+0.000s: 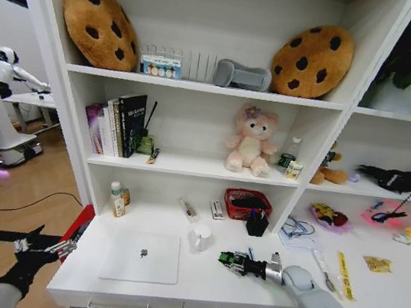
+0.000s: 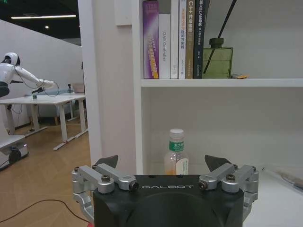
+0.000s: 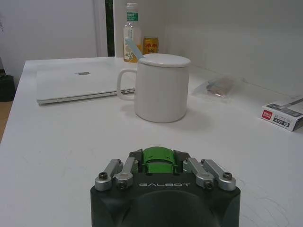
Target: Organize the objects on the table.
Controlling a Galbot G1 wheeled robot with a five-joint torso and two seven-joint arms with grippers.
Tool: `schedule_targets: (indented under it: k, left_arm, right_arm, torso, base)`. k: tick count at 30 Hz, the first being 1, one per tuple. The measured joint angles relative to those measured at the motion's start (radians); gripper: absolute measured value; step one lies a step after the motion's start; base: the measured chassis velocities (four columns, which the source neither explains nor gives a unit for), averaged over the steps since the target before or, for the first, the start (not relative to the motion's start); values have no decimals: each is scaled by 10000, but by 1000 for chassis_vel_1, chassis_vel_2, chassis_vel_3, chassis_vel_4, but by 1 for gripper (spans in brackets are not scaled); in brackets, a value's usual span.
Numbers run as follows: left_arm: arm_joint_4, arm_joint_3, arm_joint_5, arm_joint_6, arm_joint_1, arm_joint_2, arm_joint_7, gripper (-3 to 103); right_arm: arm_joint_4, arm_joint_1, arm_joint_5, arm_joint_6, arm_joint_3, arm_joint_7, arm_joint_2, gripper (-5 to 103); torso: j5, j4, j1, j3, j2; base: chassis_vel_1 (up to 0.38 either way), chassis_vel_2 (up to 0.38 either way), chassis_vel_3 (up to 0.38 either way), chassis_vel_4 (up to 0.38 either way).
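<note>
— Car point(image 3: 159, 160) position? Green toy, pinched between the right gripper point(image 1: 227, 260) fingers, low over the white table point(image 1: 194, 284).

— Surroundings?

— White mug point(image 1: 199, 238) at the gripper's 10 o'clock in the head view, closed laptop point(image 1: 142, 256) at 9.

— Left gripper point(image 1: 61, 247)?

— Spread wide, holding nothing, off the table's left end.

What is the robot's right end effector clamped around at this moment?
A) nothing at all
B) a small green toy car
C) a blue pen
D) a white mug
B: the right end effector has its fingers closed on a small green toy car, low over the table, with the white mug standing apart ahead of it.
</note>
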Motion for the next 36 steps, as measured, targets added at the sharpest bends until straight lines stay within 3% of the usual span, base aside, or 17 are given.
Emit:
schedule_targets:
  k: [7, 8, 10, 11, 12, 14, 15, 17, 23, 26, 27, 29, 32, 34, 35, 36]
  left_arm:
    - [0, 0, 0, 1, 0, 0, 0, 100]
    - [0, 0, 0, 0, 1, 0, 0, 100]
    - [-2, 0, 0, -1, -1, 2, 6, 100]
    - [1, 1, 0, 2, 1, 1, 2, 100]
    - [1, 1, 0, 2, 1, 1, 2, 100]
    - [0, -1, 1, 0, 1, 0, 0, 100]
    - [0, -1, 1, 0, 1, 0, 0, 100]
    - [1, 0, 0, 1, 0, 1, 0, 100]
    - [1, 0, 0, 1, 0, 0, 1, 100]
    - [0, 0, 1, 1, 1, 1, 1, 100]
    - [0, 0, 1, 1, 1, 1, 1, 100]
    - [0, 2, 0, 1, 0, 1, 1, 100]
    - [-1, -1, 2, 1, 3, 0, -2, 100]
    - [-3, 2, 0, 1, 1, 1, 9, 100]
    - [-3, 2, 0, 1, 1, 1, 9, 100]
    - [-2, 2, 1, 1, 1, 0, 5, 100]
  right_arm:
    - [516, -450, 48, -186, 539, 34, -324, 36]
    - [1004, -703, 226, -339, 793, 35, -611, 36]
    - [1514, -893, 559, -452, 1194, 66, -954, 36]
    - [2051, -1060, 896, -567, 1626, 79, -1333, 36]
    - [2051, -1060, 896, -567, 1626, 79, -1333, 36]
    - [3064, -1338, 1793, -766, 2478, 22, -2210, 36]
    - [3064, -1338, 1793, -766, 2478, 22, -2210, 36]
    - [3778, -1452, 2504, -881, 3102, -54, -2852, 36]
    - [4686, -1190, 3517, -1285, 3570, -11, -3369, 36]
    - [4895, 829, 4362, -1853, 2284, 175, -3420, 36]
    - [4895, 829, 4362, -1853, 2284, 175, -3420, 36]
    - [4252, 2942, 4549, -2133, 676, 218, -2937, 36]
    - [3786, 3979, 4549, -2207, -125, 230, -2608, 36]
    - [2780, 6155, 4474, -2278, -1779, 257, -1461, 36]
    - [2780, 6155, 4474, -2278, -1779, 257, -1461, 36]
    - [2305, 6879, 4415, -2299, -2364, 333, -839, 36]
  torso:
    - [6, -2, 4, 6, -6]
    - [18, -12, 7, 11, -11]
    - [17, -9, 9, 10, -11]
    - [-7, -10, 7, 6, -9]
    - [-7, -10, 7, 6, -9]
    - [9, -7, 6, 4, -6]
    - [9, -7, 6, 4, -6]
    - [-5, -6, 4, 1, -3]
    - [0, -6, 3, 0, -1]
    - [-1, -7, 2, 0, 0]
    - [-1, -7, 2, 0, 0]
    - [-3, -5, 2, 0, 1]
    - [1, -2, 3, 1, 0]
    - [-5, 0, 4, 1, -1]
    - [-5, 0, 4, 1, -1]
    - [-9, 7, 4, 1, -1]
  base:
    - [0, 0, 0, 0]
    - [0, 0, 0, 0]
    - [0, 0, 0, 0]
    - [0, 0, 0, 0]
    - [0, 0, 0, 0]
    - [0, 0, 0, 0]
    - [0, 0, 0, 0]
    - [0, 0, 0, 0]
    - [0, 0, 0, 0]
    - [0, 0, 0, 0]
    - [0, 0, 0, 0]
    - [0, 0, 0, 0]
    - [0, 0, 0, 0]
    - [0, 0, 0, 0]
    - [0, 0, 0, 0]
    - [0, 0, 0, 0]
